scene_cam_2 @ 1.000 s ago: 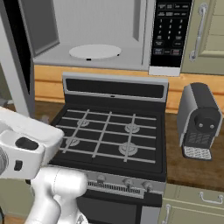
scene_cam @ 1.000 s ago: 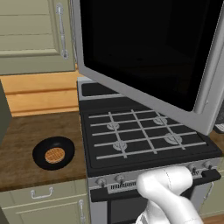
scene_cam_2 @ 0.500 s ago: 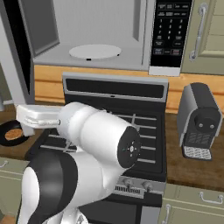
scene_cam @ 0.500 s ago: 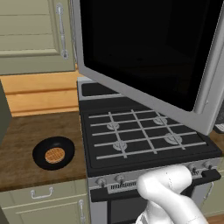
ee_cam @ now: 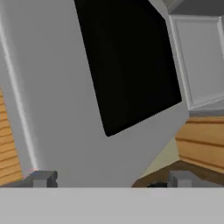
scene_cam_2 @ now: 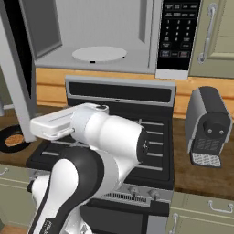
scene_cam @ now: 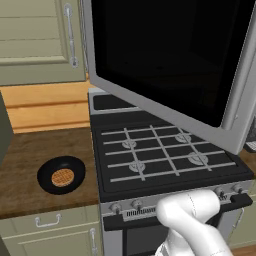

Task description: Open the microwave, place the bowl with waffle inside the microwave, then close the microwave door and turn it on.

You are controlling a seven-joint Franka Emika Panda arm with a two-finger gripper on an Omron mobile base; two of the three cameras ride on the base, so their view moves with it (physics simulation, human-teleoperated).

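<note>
Microwave door (scene_cam: 165,65): open. My arm has swung right; end effector (ee_cam: 109,179) spread, empty, door just ahead. Bowl (scene_cam: 61,174) on surface awaits pickup.

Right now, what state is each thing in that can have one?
microwave door: swung wide open
microwave: cavity empty, turntable bare
bowl: on the counter left of the stove, holding the waffle
hand: open, empty, facing the door
upper cabinet door: closed

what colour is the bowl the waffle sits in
Black. The bowl holding the golden-brown waffle shows best in the left base view.
</note>
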